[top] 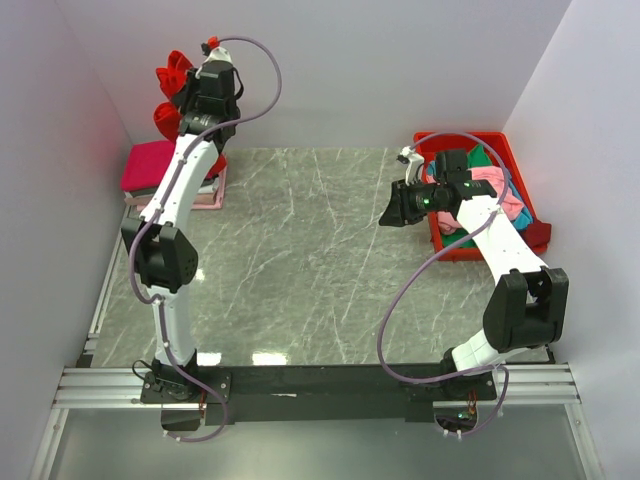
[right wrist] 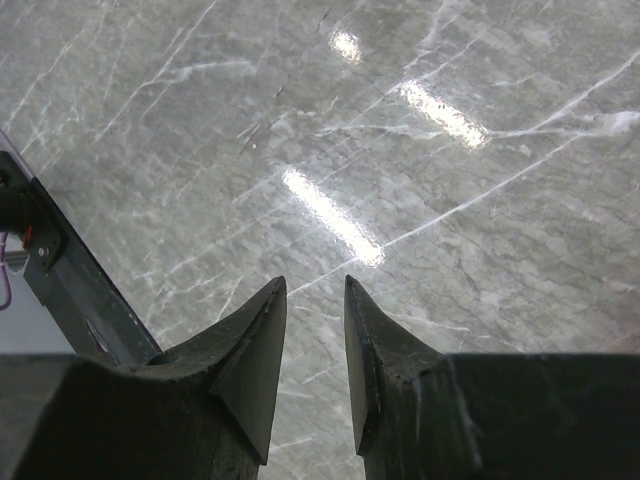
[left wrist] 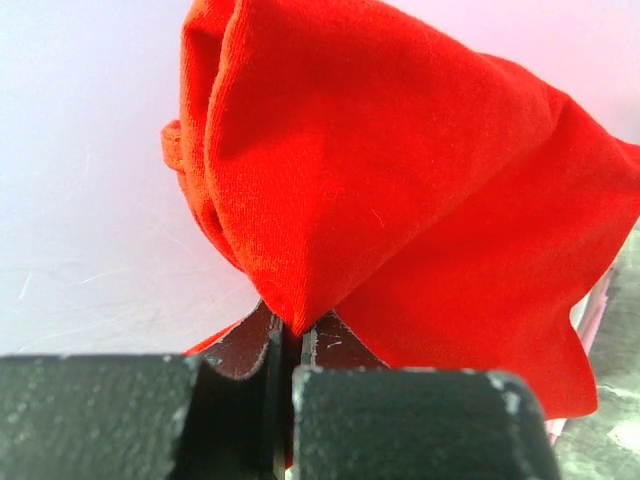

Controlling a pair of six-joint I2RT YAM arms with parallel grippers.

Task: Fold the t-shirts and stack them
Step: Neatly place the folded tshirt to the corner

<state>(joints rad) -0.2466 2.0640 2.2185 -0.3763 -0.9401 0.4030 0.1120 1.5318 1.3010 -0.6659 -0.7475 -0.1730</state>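
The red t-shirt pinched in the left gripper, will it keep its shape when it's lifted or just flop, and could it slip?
Probably floppy: the red t-shirt bunches and drapes in loose folds from the left gripper. Likely light, since one small pinch seems to carry most of it. Slipping looks unlikely, as the cloth appears matte and the jaws are shut on a fold.

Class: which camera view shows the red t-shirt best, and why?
The left wrist view: the red t-shirt fills it, pinched in the shut left hand. The top view shows it small, partly behind the left arm. The right wrist view shows none of it.
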